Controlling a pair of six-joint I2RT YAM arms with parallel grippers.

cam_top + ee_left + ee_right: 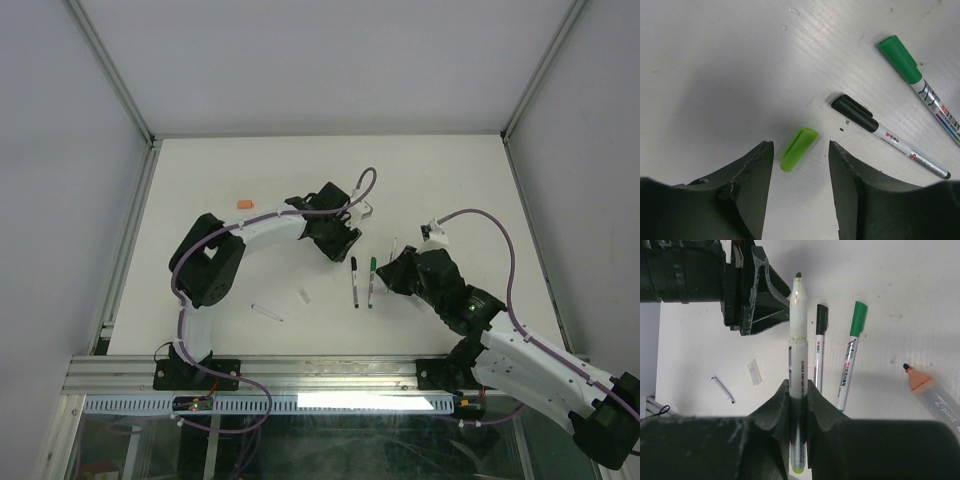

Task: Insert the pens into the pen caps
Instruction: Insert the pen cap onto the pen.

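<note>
Right gripper [799, 388] clamped on uncapped pen [798, 330]; left gripper [800, 167] half open astride light green cap [799, 149]. Black-capped pen [890, 137], green-capped pen [920, 85] done; orange cap [245, 204] far left, perhaps others, pending.

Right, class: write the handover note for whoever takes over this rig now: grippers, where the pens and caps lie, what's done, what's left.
Left gripper open, over the light green cap lying on the table.
Right gripper shut on an uncapped pen, tip towards the back of the table.
Done: black-capped pen and green-capped pen, side by side.
Left: cap the held pen; orange-tipped pen, orange cap and thin pen lie loose, apart.
</note>
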